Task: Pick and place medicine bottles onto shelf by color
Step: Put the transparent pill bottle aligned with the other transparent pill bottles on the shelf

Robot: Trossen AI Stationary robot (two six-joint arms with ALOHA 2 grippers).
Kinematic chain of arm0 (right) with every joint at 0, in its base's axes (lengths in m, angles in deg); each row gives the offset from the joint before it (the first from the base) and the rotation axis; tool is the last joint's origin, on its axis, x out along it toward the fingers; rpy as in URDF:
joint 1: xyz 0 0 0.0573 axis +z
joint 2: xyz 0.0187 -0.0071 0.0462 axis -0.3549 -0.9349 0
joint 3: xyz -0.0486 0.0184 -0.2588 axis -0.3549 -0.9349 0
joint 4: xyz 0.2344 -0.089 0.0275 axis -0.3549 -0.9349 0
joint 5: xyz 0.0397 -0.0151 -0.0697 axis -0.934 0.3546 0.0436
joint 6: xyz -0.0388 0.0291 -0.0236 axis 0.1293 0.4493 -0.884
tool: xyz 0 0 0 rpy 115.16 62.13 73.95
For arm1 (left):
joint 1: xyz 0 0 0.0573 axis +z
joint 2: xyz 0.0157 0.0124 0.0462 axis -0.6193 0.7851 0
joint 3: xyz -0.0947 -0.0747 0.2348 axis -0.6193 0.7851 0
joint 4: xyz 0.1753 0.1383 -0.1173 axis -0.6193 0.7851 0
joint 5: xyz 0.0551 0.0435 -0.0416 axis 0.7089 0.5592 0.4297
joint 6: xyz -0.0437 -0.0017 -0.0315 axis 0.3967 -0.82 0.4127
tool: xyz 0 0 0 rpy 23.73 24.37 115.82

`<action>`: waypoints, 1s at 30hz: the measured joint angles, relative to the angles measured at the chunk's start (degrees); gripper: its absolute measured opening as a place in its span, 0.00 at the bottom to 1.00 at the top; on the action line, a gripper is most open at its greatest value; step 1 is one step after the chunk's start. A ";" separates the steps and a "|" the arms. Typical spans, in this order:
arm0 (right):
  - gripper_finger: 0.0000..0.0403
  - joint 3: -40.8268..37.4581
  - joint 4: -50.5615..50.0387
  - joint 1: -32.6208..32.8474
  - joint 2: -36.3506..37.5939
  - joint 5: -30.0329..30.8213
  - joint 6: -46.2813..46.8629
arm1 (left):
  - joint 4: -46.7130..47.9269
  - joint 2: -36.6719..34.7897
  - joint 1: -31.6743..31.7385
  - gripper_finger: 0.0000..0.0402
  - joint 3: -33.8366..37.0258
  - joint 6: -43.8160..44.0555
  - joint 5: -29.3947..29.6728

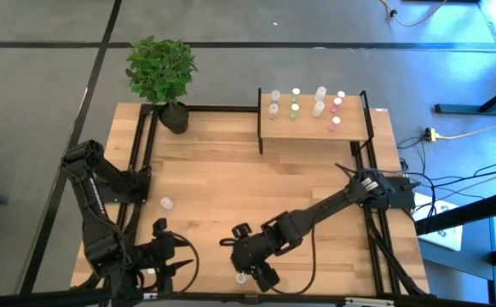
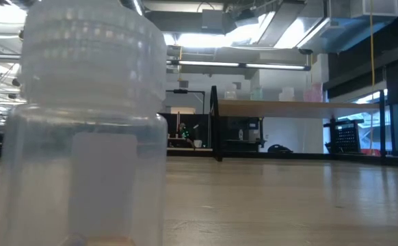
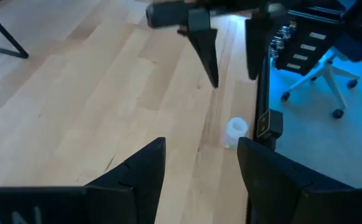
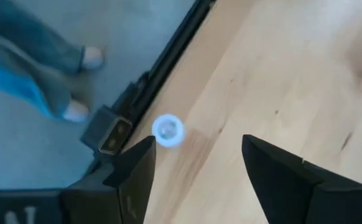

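The right gripper point(image 1: 250, 275) hangs jaws apart above a white-capped bottle point(image 1: 240, 278) at the desk's point(image 1: 222, 196) near edge. The left gripper point(image 1: 173, 254), jaws apart, waits nearby. Nine bottles stand on the shelf point(image 1: 312, 128).

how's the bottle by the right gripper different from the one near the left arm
The bottle by the right gripper stands at the table's near edge, right beside the right gripper, whose fingers are open. The bottle near the left arm stands farther in on the table, with no gripper at it; the left gripper waits open nearer the edge. Both are tiny pale bottles, upright on the table, not on the shelf.
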 joint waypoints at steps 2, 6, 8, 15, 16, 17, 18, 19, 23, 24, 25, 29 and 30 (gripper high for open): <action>0.60 0.00 0.12 0.44 -0.93 0.22 -3.97 | 0.00 0.00 -0.03 0.48 0.00 0.03 -0.02; 0.60 -0.02 0.15 1.25 -2.71 0.30 -11.60 | 0.00 0.00 -0.03 0.48 0.00 0.07 -0.02; 0.60 -0.02 0.25 1.47 -3.49 0.28 -14.12 | 0.00 0.00 -0.02 0.48 0.00 0.07 -0.02; 0.60 -0.07 3.06 1.42 -6.40 -0.76 -17.10 | 0.04 0.00 -0.01 0.48 0.00 0.05 -0.04; 0.60 -0.09 3.78 1.43 -6.75 -0.94 -17.08 | 0.04 0.00 -0.01 0.48 0.00 0.05 -0.04; 0.60 -0.09 4.38 1.45 -7.09 -1.56 -17.03 | 0.04 0.00 -0.01 0.48 0.00 0.05 -0.04; 0.60 -0.09 5.05 1.47 -7.40 -2.52 -17.01 | 0.04 0.00 0.01 0.48 0.00 0.05 -0.04; 0.60 -0.09 5.48 1.47 -7.79 -3.53 -17.00 | 0.07 0.00 0.01 0.48 0.00 0.03 -0.07; 0.60 -0.09 5.75 1.50 -8.80 -4.75 -17.03 | 0.06 0.00 0.00 0.48 0.00 0.03 -0.07; 0.60 -0.09 5.77 1.51 -8.81 -4.79 -17.03 | 0.05 0.00 0.01 0.48 0.00 0.03 -0.07; 0.60 -0.09 5.84 1.51 -8.81 -4.78 -17.03 | 0.07 0.00 0.01 0.48 0.00 0.04 -0.09; 0.60 -0.09 6.63 1.51 -9.35 -4.67 -17.05 | 0.07 0.00 0.01 0.48 0.00 0.03 -0.11; 0.60 -0.09 6.43 1.51 -9.45 -4.55 -17.10 | 0.05 0.00 0.01 0.48 0.00 0.03 -0.11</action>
